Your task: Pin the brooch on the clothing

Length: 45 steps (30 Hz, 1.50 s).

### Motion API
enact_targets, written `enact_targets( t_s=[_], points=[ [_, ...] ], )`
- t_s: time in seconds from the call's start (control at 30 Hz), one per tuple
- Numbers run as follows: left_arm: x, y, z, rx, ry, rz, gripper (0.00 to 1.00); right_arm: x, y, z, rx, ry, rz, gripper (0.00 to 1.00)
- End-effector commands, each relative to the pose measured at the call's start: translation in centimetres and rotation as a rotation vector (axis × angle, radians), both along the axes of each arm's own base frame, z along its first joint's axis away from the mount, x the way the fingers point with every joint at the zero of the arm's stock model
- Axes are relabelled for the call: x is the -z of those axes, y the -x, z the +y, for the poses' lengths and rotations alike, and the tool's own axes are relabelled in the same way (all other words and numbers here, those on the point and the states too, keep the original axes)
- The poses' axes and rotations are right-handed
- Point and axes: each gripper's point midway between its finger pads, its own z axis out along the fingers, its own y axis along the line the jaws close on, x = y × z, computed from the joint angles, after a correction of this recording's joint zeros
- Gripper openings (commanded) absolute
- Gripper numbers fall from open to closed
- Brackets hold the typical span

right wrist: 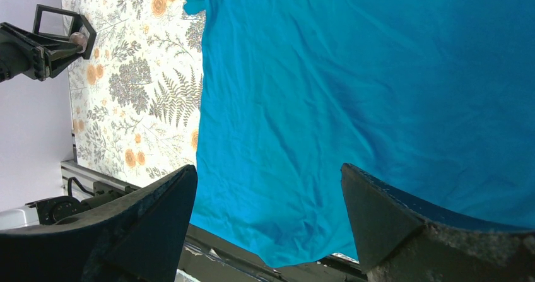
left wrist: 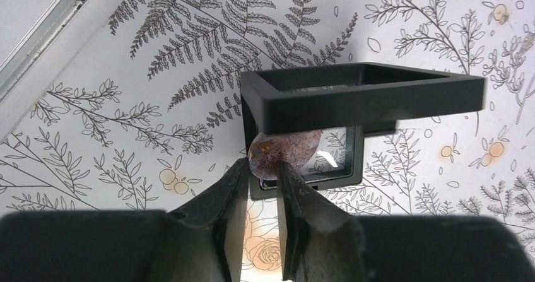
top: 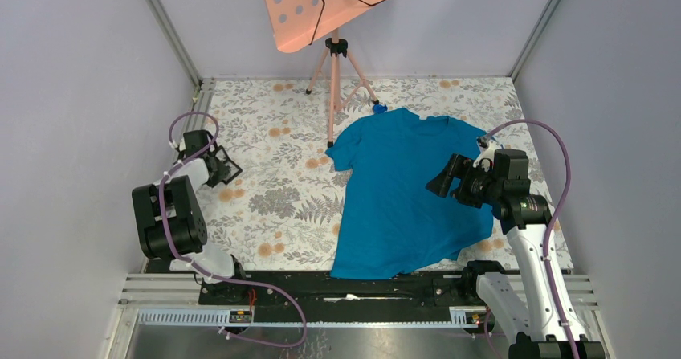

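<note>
Now | left end effector (left wrist: 268, 171) closing on brooch (left wrist: 281, 152), likely to draw it out of black frame (left wrist: 366, 96) | right end effector (right wrist: 266, 175) released, poised over clothing (right wrist: 353, 74), probably to steady it

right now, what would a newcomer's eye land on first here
The teal T-shirt spread on the floral table, right of centre, dominates. At left, the left pincer is about to pinch a small round brooch at a black square frame. A pink perforated board on a tripod stands at the back.
</note>
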Motion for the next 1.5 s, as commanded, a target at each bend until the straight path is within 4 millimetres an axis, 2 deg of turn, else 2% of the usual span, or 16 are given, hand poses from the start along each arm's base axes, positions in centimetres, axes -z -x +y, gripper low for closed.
enact_targets(
  t_s=[0.0,0.23,0.57,0.67,0.77,0.87,0.93,1.1,1.13,1.27,1.47],
  points=[
    [-2.3,-1.1,0.5,-0.007,-0.022,-0.09,0.21,-0.1,0.3,0.4,-0.011,-0.026,0.003,0.91],
    [-4.1,-1.0,0.6,-0.006,-0.039,-0.134,0.18,-0.2,0.3,0.4,-0.011,-0.03,0.0,0.92],
    [-4.7,-1.3,0.0,0.023,-0.049,-0.143,0.0,-0.3,0.4,0.5,-0.011,-0.036,-0.004,0.92],
    [-6.9,-1.4,-1.4,0.066,-0.074,-0.181,0.0,-0.7,0.5,0.5,-0.012,-0.036,-0.012,0.92],
    [-10.2,-1.3,-3.2,0.128,-0.124,-0.225,0.0,-1.1,0.6,0.5,-0.013,-0.035,-0.018,0.92],
    [-13.4,-0.7,-5.8,0.221,-0.147,-0.282,0.0,-1.5,0.7,0.7,-0.02,-0.044,-0.019,0.92],
    [-15.6,0.3,-8.3,0.312,-0.173,-0.317,0.0,-1.9,0.7,0.9,-0.024,-0.056,-0.018,0.92],
    [-19.1,3.2,-14.9,0.573,-0.208,-0.387,0.0,-2.6,0.8,1.7,-0.029,-0.121,-0.009,0.91],
    [-19.6,4.0,-16.8,0.651,-0.207,-0.408,0.0,-2.7,0.8,2.0,-0.03,-0.142,-0.005,0.91],
    [-20.8,6.9,-21.8,0.892,-0.216,-0.466,0.0,-2.6,0.7,3.3,-0.044,-0.25,0.03,0.89],
    [-21.3,11.8,-29.7,1.35,-0.3,-0.555,0.0,-2.9,0.8,4.5,-0.02,-0.363,0.072,0.86]
  ],
)
